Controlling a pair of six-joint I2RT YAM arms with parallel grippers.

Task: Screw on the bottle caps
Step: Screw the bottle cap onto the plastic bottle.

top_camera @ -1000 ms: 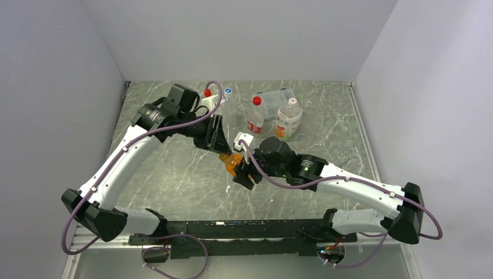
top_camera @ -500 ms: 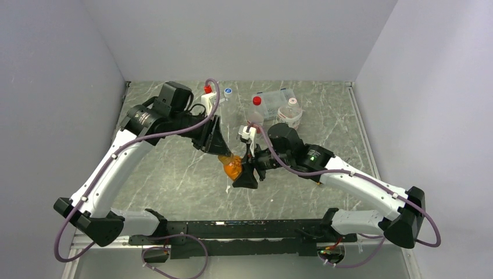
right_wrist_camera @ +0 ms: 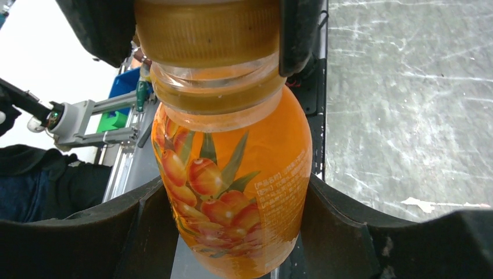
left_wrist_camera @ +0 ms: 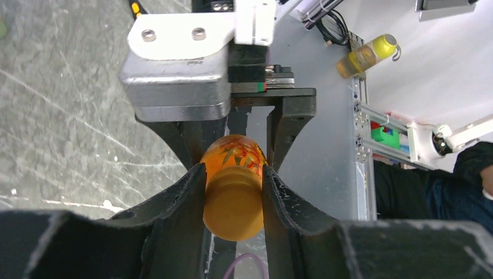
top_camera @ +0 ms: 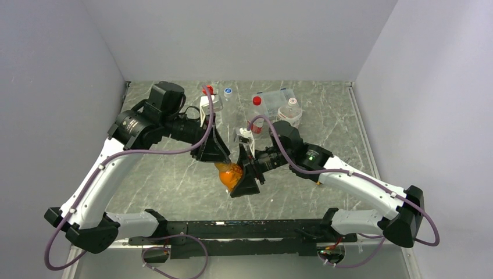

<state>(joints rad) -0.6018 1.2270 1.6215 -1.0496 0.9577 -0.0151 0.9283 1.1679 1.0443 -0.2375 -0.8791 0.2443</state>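
Orange cap (left_wrist_camera: 232, 212) on its bottle (right_wrist_camera: 232, 168), mid-screwing.
Left gripper (left_wrist_camera: 232, 186) pinches it, right gripper (right_wrist_camera: 235, 209) clamps bottle; blue cap (top_camera: 228, 90) on a clear bottle.

Squat clear plastic bottle (right_wrist_camera: 232, 192): glossy, smooth, printed label. Orange plastic screw cap (left_wrist_camera: 232, 200): satin, smooth. Silver metal block (left_wrist_camera: 174, 87): dull, brushed. Grey marble-pattern tabletop (left_wrist_camera: 58, 116): smooth, faint sheen.

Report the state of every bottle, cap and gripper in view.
orange bottle: held aloft
orange cap: on the bottle's neck, tightness unclear
left gripper: shut on orange cap
right gripper: shut on orange bottle
red-capped bottle: upright, capped
pale-capped bottle: upright, capped
blue cap: on an upright clear bottle
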